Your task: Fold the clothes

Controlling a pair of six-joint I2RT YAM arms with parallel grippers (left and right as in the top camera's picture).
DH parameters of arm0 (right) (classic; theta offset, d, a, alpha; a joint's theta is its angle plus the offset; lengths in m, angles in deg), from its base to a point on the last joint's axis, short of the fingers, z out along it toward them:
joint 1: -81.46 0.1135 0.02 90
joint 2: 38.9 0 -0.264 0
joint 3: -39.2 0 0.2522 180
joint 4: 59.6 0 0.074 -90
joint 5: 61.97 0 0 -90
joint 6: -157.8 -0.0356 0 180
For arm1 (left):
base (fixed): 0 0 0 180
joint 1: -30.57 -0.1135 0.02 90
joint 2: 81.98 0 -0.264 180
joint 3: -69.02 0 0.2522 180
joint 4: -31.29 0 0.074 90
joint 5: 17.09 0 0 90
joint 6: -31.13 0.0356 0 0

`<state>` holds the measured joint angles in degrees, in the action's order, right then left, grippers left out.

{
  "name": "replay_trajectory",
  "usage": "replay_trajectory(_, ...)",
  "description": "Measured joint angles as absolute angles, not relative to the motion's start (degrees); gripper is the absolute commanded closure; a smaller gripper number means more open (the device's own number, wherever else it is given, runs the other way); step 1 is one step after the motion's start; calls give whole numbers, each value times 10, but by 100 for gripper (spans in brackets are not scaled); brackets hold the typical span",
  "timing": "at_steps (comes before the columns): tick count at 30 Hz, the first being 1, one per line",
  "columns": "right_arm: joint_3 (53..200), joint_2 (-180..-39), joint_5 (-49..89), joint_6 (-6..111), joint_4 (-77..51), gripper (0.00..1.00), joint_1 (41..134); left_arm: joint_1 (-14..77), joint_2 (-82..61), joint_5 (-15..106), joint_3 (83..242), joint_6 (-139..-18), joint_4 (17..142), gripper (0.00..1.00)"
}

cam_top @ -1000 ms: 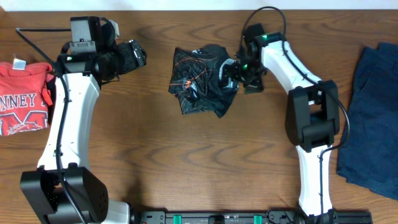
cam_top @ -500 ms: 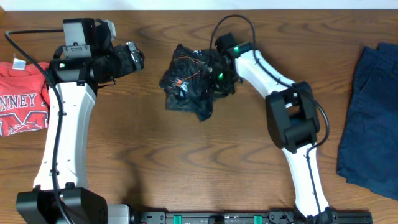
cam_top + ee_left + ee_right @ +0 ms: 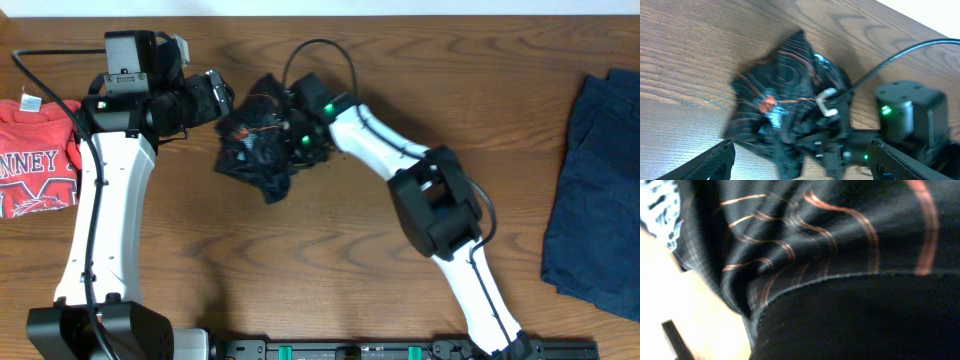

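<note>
The clothes in play are a black jersey (image 3: 255, 152) with thin orange wavy lines, lying bunched up at the back middle of the wooden table. My right gripper (image 3: 300, 138) is buried in the jersey's right side and shut on the cloth. In the right wrist view the jersey (image 3: 815, 240) fills most of the frame and hides the fingers. My left gripper (image 3: 221, 96) hovers just left of the heap, open. In the left wrist view its fingers (image 3: 715, 161) stand wide apart with nothing between them, the jersey (image 3: 780, 95) and the right gripper (image 3: 840, 145) lying just beyond.
A red T-shirt (image 3: 35, 160) with white letters lies at the table's left edge. A dark blue garment (image 3: 600, 180) is spread at the right edge. The table's far edge runs close behind the jersey. The right arm (image 3: 430, 200) stretches diagonally across the middle.
My right gripper closed on the jersey and dragged it left across the table towards the left gripper, bunching it tighter. The left arm barely moved.
</note>
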<state>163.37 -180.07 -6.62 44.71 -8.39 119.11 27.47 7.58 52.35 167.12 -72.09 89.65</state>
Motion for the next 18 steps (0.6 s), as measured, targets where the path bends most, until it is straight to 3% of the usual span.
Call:
replay_trajectory(2, 1633, -1802, -74, 427, -122, 29, 1211, 275, 76, 524, 1671, -721, 897, 14)
replay_trajectory(5, 1639, -1800, -85, 413, -144, 5, 1231, 275, 76, 524, 1671, -721, 897, 14)
replay_trajectory(18, 1642, -1772, 13, 408, -84, 3, 1212, 275, 76, 539, 1671, -721, 898, 14)
